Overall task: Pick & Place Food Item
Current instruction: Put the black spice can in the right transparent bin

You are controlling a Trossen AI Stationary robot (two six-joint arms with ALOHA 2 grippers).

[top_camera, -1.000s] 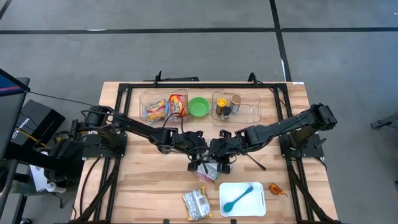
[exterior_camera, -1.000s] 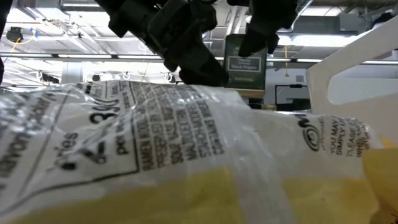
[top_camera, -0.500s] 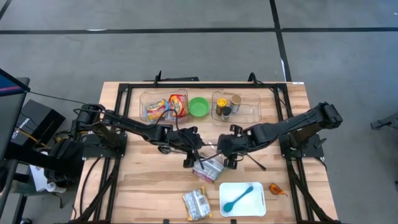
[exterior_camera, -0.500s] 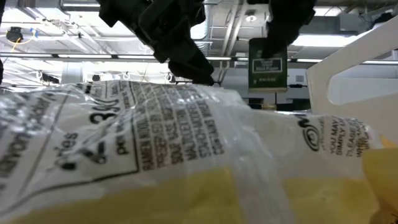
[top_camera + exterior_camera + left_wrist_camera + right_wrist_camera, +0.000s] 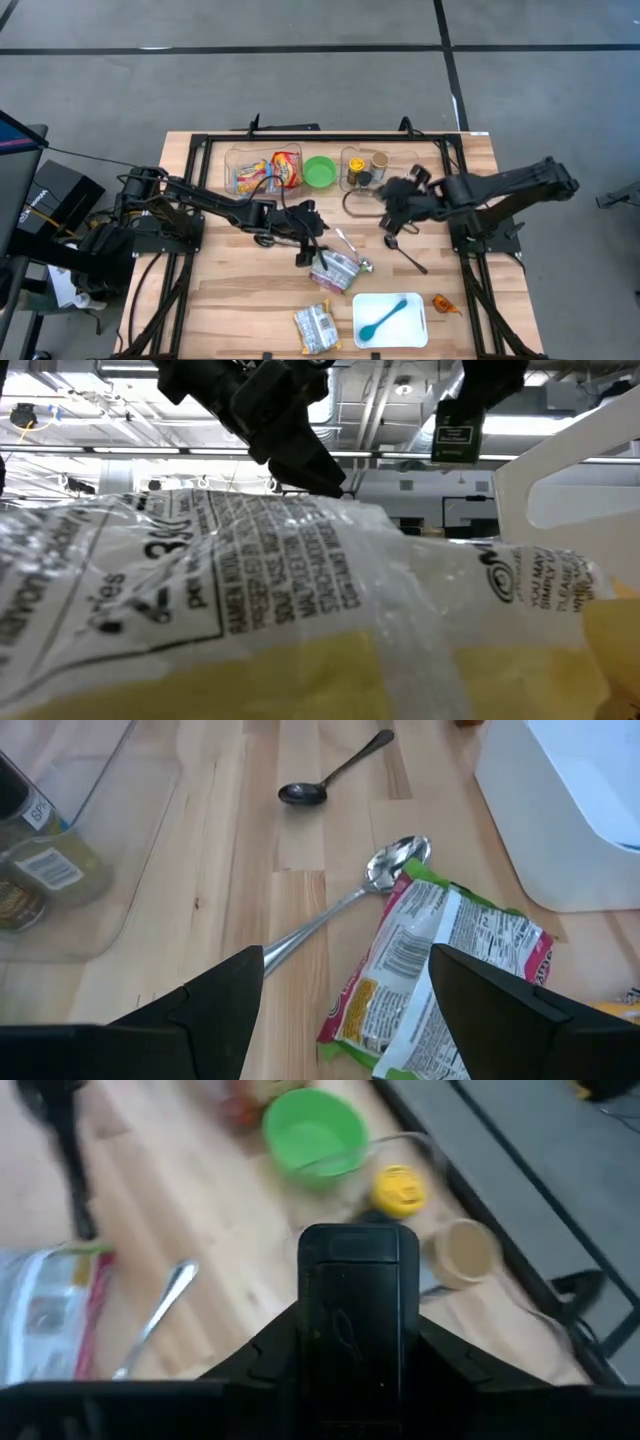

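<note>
Green snack packet [image 5: 430, 975] lies beneath open left end effector [image 5: 345, 995].

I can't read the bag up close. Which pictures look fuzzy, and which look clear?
Low view: the yellow snack bag fills the lens, soft and shiny. Right wrist view: smeared, green bowl blurry. Left wrist view: sharp, silver spoon and green-edged packet crisp. High view: clear.

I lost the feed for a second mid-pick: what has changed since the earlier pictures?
The right end effector, shut on a dark box, lifted it from the table's middle and pulled back toward the right-hand clear bin. That uncovered the silver spoon beside the green-edged packet. The left end effector, open, hardly moved; the tray stayed put.
</note>
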